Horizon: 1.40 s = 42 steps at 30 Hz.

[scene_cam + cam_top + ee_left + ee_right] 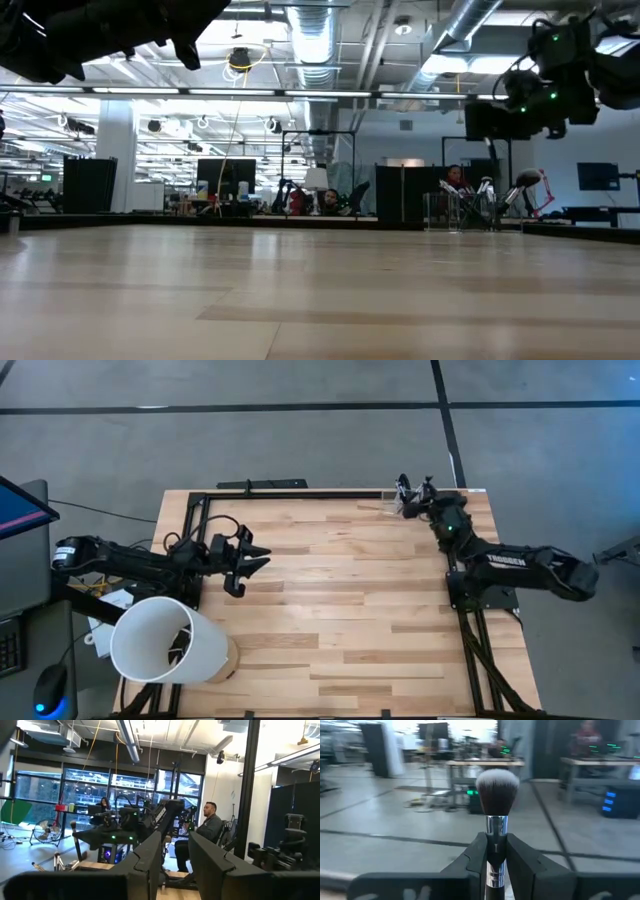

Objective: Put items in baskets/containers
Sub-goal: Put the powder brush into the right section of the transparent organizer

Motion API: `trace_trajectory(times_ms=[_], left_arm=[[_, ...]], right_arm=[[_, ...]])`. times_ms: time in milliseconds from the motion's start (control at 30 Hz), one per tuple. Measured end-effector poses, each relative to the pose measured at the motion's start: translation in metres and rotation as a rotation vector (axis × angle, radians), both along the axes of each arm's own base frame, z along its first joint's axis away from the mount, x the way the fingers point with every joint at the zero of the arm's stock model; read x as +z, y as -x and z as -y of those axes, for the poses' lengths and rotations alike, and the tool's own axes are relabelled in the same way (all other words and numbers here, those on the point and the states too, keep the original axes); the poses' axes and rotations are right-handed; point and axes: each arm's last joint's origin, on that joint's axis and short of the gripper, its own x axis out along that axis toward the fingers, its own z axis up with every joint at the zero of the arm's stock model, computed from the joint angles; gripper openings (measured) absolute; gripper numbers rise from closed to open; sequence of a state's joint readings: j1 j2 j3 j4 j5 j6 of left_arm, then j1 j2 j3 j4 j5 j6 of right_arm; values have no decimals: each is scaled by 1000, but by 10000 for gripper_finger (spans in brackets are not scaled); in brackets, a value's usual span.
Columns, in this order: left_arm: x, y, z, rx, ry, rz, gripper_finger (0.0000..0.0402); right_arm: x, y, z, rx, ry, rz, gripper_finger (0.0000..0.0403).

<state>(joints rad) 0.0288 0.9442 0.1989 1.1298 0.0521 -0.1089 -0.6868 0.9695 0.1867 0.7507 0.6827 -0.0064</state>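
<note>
Two end effectors are in play above the wooden table (340, 610), and the clear plastic holder (395, 500) at the table's far right corner serves as the landmark. The right end effector (412, 495) sits right at that holder, just beside it and over the corner. Seen from its own wrist, its two dark fingers (470, 862) are closed on the silvery ferrule of a makeup brush (497, 795), which stands upright between them with its dense rounded head, dark at the base and pale at the tips, rising clear of the fingers. From table height the holder (445, 212) shows as a small see-through box, with several brushes (485, 200) standing or leaning out of it and the right arm's dark wrist hanging above. The left end effector (250, 565) hovers well apart from the holder, across the table near its left edge; its fingers (210, 865) stand a little apart with nothing between them. A big white tub (165, 640) stands upright at the table's near left corner, far from the holder. Beyond the table a person (207, 827) sits in the room.
</note>
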Motion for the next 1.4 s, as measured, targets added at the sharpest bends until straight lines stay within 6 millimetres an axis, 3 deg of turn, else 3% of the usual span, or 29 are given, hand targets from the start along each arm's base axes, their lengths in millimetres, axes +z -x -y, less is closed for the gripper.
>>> trace_trajectory(times_ms=[200, 900, 1167, 1400], left_arm=[[-1, -1, 0, 0, 0, -7, 97], [-1, -1, 0, 5, 2, -5, 97], [-1, -1, 0, 5, 2, -5, 97], [-1, -1, 0, 5, 1, -6, 97]], right_arm=[[-2, 12, 11, -89, -13, -7, 40], [-31, -8, 27, -176, -6, -16, 46], [-54, -11, 31, -201, -78, -111, 44], [-47, -13, 31, -197, -18, -58, 43]])
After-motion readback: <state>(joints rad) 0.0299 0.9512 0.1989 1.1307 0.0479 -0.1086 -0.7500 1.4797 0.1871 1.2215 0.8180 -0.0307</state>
